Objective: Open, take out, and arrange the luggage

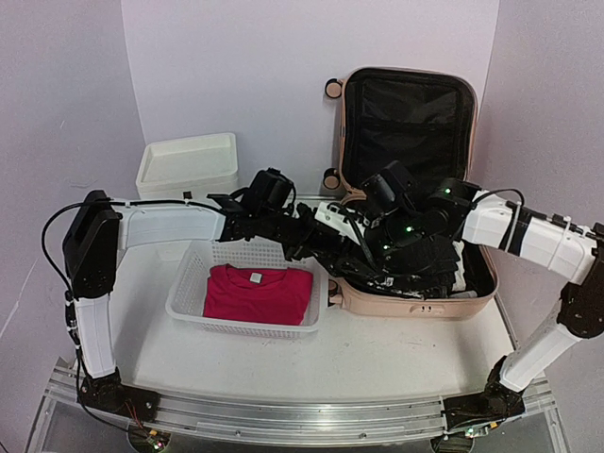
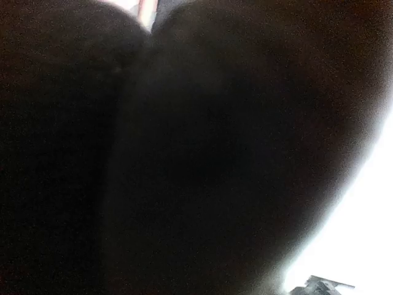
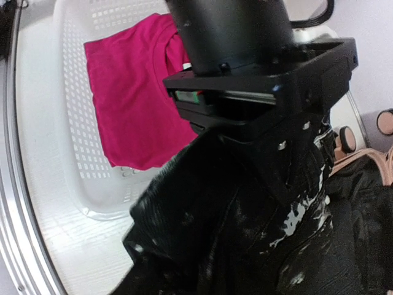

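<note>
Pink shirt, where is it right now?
In the top view, the shirt lies folded inside the white basket, left of the middle of the table, right beside the open suitcase.

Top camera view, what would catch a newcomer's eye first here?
The open pink suitcase at the right rear stands out first, its lid upright and showing black lining. The left arm and right arm both reach into it over black cloth. Next comes the bright magenta shirt lying in the white basket just left of the suitcase.
</note>
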